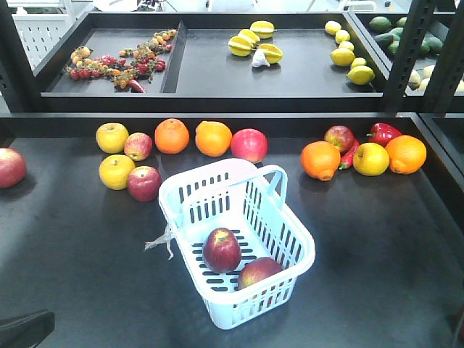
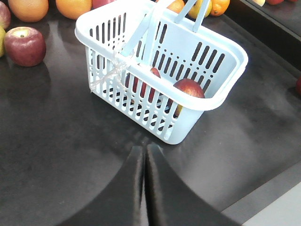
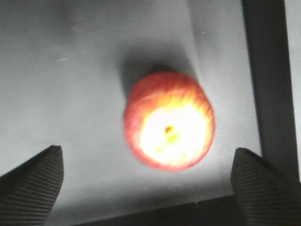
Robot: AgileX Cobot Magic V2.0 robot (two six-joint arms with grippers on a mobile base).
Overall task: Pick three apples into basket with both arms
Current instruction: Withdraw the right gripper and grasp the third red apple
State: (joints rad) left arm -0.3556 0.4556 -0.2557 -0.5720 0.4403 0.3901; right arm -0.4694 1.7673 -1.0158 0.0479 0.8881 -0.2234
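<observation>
Nearest the robot, the left claw (image 2: 145,162) hangs over bare desk (image 1: 377,239) with its two fingers pressed together and nothing between them, pointed at the basket (image 1: 286,250). The right claw (image 3: 146,181) has its pads (image 3: 33,181) spread wide apart above a red apple (image 3: 169,120) that sits stem-up on the desk beside a raised black edge; only a sliver of this apple shows at the right edge of the front view, so which desk edge it is I cannot say for sure, though the right one seems likely.

The basket stands a little front of the desk's middle, skewed, handle raised, with two apples (image 1: 222,249) already on its slotted floor. One more completes the task, and the one under the right claw looks like the pick in hand.

To do it well, the claw should descend straight so the apple sits centred between the pads, close around its widest band, not the stem dimple, and mind the nearby rim on one side.

Toward the back edge lie more apples (image 1: 143,183), oranges (image 1: 172,135) and yellow fruits (image 1: 112,137).
</observation>
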